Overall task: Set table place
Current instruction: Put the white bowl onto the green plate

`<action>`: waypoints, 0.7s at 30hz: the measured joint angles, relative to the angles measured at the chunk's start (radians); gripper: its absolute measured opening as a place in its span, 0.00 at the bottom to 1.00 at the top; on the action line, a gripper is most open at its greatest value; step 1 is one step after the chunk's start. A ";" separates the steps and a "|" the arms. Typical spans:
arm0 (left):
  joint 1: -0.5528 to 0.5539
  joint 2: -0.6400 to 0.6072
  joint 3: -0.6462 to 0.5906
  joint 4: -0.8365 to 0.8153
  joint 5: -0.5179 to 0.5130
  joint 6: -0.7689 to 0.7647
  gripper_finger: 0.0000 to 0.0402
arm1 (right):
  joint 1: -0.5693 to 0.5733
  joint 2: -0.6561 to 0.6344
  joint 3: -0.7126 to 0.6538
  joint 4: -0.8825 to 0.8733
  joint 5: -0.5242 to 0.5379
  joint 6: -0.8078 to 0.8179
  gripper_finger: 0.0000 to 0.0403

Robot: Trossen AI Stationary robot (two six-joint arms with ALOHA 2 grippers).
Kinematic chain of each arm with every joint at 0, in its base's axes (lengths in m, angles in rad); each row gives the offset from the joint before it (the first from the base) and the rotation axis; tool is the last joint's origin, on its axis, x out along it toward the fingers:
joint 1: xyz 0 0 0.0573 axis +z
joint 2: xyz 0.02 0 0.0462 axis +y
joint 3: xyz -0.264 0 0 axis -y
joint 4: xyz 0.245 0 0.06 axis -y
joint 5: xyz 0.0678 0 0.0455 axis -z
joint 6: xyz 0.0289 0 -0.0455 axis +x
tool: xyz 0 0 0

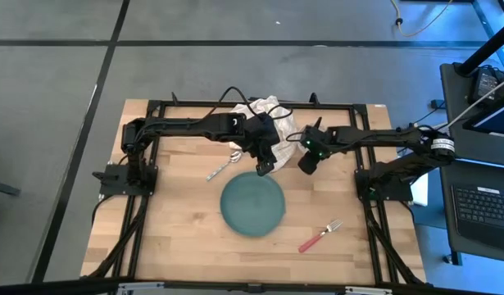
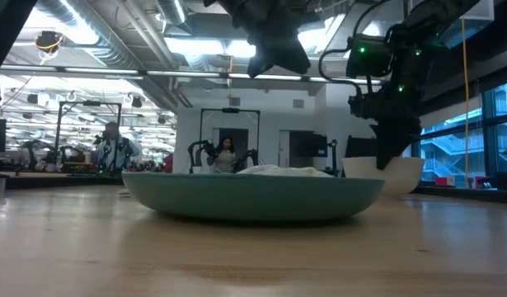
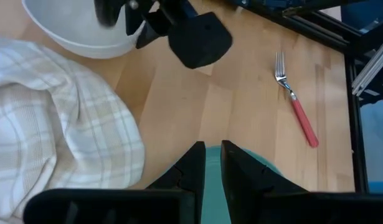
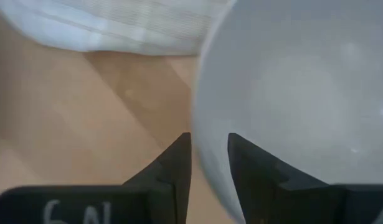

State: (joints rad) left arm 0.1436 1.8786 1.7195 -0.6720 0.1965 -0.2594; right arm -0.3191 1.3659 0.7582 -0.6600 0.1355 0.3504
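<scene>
My right tool [image 4: 208, 163] sits over the near wall of the white bowl [image 4: 291, 93], its two fingers straddling the rim with one inside and one outside, still closing on it as far as I can judge from the right wrist view. The bowl stands at the back of the desk [image 1: 178, 238], just beside the rumpled checked cloth [image 3: 60, 118], and the round teal plate [image 1: 252, 204] lies toward the front from there, near but apart. That is the direction I expect the carry to go: lift, then bring the bowl forward over the plate's centre.

My left tool [image 1: 264, 166] hangs high above the plate's back edge with its fingers pressed nearly together, holding nothing. It stands close to the path, so I'd mind it.

The bowl is smooth, glossy and hard, likely slippery on a rim pinch. The plate is matte and shallow. The metal spoon [image 1: 220, 170] lies left of the plate, and the red-handled fork [image 1: 320, 235] lies slanted to its front right.
</scene>
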 joint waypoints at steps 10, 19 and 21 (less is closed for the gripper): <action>0.000 -0.085 0.000 -0.036 -0.010 -0.001 0.07 | 0.002 0.021 0.003 0.010 0.022 -0.015 0.03; 0.001 -0.326 0.000 -0.133 -0.155 -0.001 0.01 | 0.104 -0.071 0.182 -0.009 -0.132 0.009 0.02; 0.002 -0.383 0.000 -0.140 -0.221 0.000 0.01 | 0.152 -0.072 0.253 0.012 -0.140 -0.045 0.02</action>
State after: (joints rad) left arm 0.1452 1.4956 1.7198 -0.8118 -0.0246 -0.2597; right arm -0.1670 1.2938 1.0115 -0.6481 -0.0044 0.3058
